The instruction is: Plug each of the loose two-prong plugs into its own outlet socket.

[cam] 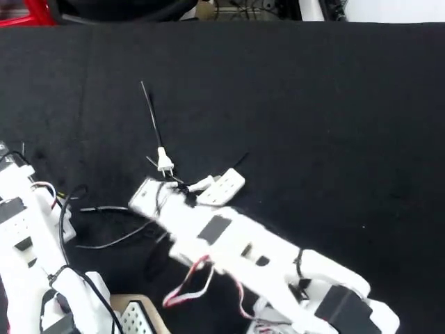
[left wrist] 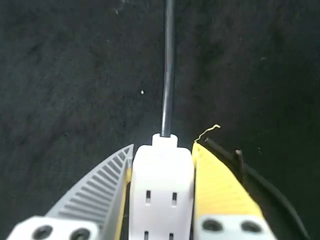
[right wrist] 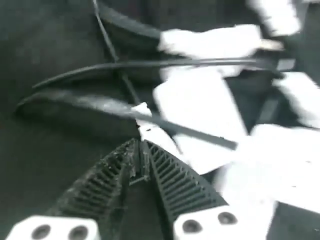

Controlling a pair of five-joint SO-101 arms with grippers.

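Left gripper [left wrist: 162, 148]: a grey ribbed finger [left wrist: 107, 185] and a smooth yellow finger [left wrist: 215, 190] clamp a white moulded socket [left wrist: 161, 185]. The socket is a rounded block with paired rectangular slots, and a black cord [left wrist: 168, 65] leaves its end.

Right gripper [right wrist: 141, 145]: black ribbed jaws pressed together, tips at a small white piece [right wrist: 150, 131]. It is too blurred to tell whether the piece is pinched.

A white plug [cam: 165, 161] lies loose on the matte black cloth [cam: 313, 104], near a second socket [cam: 224, 186], a flat white block.
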